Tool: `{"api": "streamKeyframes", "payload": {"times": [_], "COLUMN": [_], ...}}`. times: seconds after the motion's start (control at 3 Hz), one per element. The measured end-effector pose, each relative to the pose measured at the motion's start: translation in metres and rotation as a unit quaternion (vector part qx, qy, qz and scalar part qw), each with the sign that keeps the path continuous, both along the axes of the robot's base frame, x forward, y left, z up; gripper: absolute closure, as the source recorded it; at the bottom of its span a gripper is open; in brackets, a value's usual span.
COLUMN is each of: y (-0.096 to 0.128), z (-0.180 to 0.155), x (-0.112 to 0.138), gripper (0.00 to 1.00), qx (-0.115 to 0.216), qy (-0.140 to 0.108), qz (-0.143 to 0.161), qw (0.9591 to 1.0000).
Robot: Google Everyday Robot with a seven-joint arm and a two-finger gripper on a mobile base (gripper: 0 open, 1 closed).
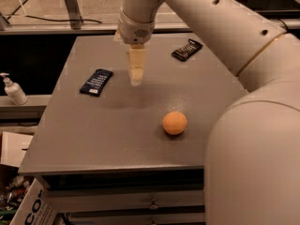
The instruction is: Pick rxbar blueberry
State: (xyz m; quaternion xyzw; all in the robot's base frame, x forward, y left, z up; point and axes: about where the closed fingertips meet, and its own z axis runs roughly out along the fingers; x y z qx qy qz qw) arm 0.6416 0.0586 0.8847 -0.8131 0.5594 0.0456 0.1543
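The grey tabletop [117, 139] carries three things. The rxbar blueberry [96, 82] lies flat near its left edge. A black wrapper [187, 49] lies near the far right corner. An orange ball [175, 123] sits toward the front. My tool [136, 78] hangs above the tabletop, between the two wrappers.

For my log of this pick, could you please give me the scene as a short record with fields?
target: blue bar, flat on the left of the table, not yet touched
robot: hand above the table, right of the blue bar and apart from it, pointing down
distractor: black bar, far right part of the table
other: orange ball, nearer the front, right of centre
off table: soap bottle on a ledge to the left
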Motion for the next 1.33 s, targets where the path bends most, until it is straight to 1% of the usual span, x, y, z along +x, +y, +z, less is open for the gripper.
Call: {"api": "streamKeyframes", "payload": {"times": [0.33, 0.67, 1.0, 1.33], "y": [0.028, 0.057, 0.081, 0.094], "z": [-0.019, -0.037, -0.048, -0.059], "x": [0.02, 0.032, 0.031, 0.03], "gripper": [0.0, 0.0, 0.0, 0.0], "qx": [0.005, 0.013, 0.025, 0.032], "qy": [0.013, 0.03, 0.043, 0.056], "qz": [0.021, 0.038, 0.056, 0.065], "qw": [0.9997, 0.9987, 0.9972, 0.9958]}}
